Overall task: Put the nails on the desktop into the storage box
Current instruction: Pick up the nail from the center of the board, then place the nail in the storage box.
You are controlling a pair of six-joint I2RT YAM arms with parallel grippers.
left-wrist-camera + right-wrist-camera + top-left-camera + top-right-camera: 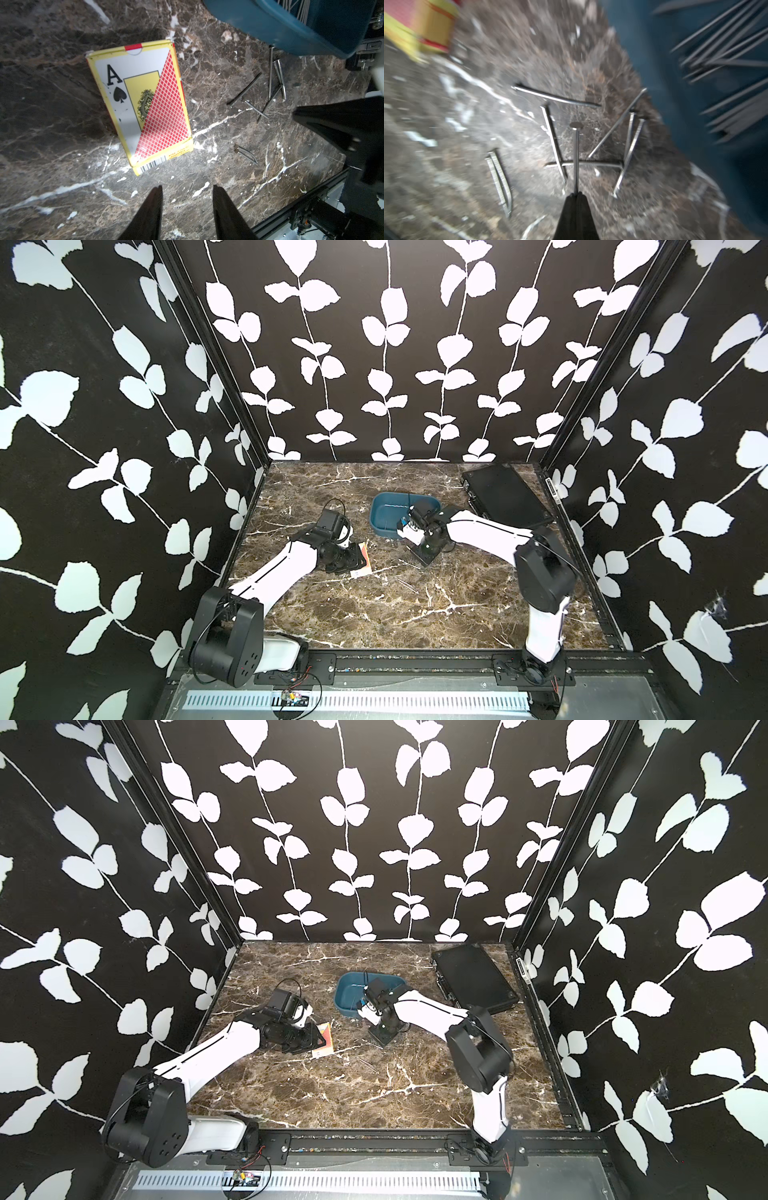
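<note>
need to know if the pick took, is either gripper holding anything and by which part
The right gripper pinches one nail by its pointed end, with the head sticking out ahead. The left gripper is open and holds nothing.

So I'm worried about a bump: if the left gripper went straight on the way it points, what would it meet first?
Most likely the card box: the open, empty left gripper aims at its barcode end. Depth is unclear, so it may touch bare desktop just short of the box first.
</note>
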